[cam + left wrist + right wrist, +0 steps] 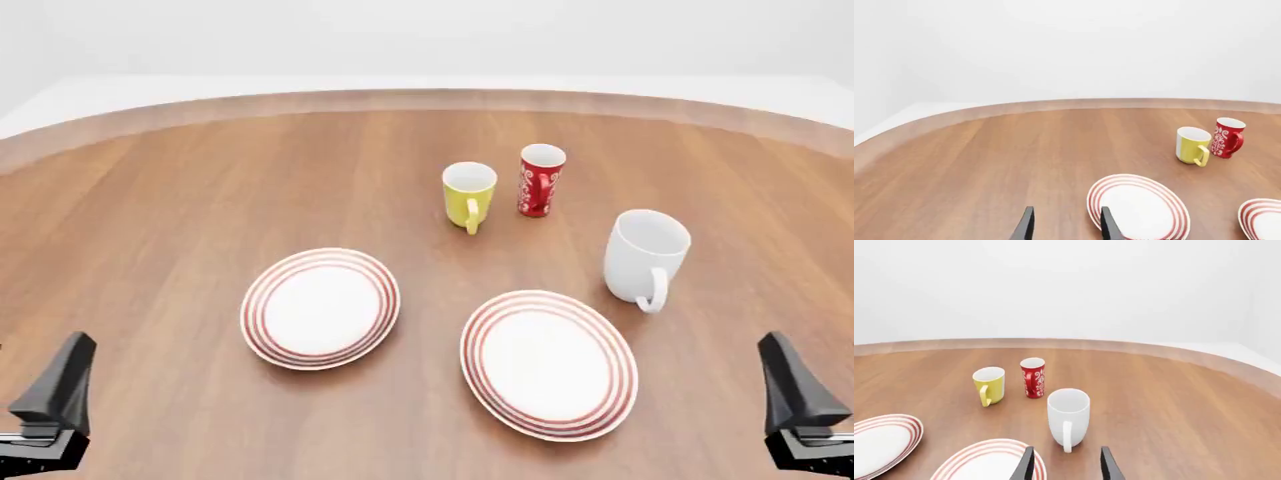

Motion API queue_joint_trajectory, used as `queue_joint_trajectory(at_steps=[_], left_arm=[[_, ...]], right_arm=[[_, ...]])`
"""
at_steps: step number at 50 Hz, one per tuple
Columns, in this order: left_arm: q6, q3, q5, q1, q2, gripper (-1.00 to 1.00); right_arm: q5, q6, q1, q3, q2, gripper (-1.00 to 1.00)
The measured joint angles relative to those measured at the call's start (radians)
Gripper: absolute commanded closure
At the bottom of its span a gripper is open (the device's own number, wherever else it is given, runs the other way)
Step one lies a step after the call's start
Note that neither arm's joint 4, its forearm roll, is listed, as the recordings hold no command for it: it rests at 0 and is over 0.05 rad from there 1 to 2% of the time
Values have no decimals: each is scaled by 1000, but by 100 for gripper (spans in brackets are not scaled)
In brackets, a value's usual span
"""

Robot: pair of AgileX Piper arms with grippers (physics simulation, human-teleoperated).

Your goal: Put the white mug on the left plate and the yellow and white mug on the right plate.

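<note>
On the wooden table, front view: left plate sits centre-left, right plate just beside it, nearer the arms' side, rims apart. Both plates bare. White mug stands upright beyond the right plate's far-right edge, close to the rim but not on it, handle toward the camera. Yellow and white mug upright farther back, mid-table, handle facing the near side; red patterned cup just beside it on the right, apart.

Left gripper at the near-left corner, right gripper at the near-right corner, both well apart from every mug & plate. Wrist views show each pair of jaws parted w/ nothing between them.

Right wrist view: white mug lies straight ahead of the right gripper, lined up w/ the gap but beyond the tips. Left wrist view: left gripper has the left plate just past one fingertip; yellow and white mug far ahead & off to the side.
</note>
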State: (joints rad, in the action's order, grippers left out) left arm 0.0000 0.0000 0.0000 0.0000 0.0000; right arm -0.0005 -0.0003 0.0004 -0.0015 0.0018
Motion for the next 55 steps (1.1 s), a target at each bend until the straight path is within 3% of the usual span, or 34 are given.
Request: queue_joint_trajectory(at_steps=[26,55], left_arm=[[0,0,0,0,0,-100],[0,0,0,0,0,-100]], right_arm=[[-28,-10,6,-2,36,-100],[-322,-32,16,-1,362,-100]])
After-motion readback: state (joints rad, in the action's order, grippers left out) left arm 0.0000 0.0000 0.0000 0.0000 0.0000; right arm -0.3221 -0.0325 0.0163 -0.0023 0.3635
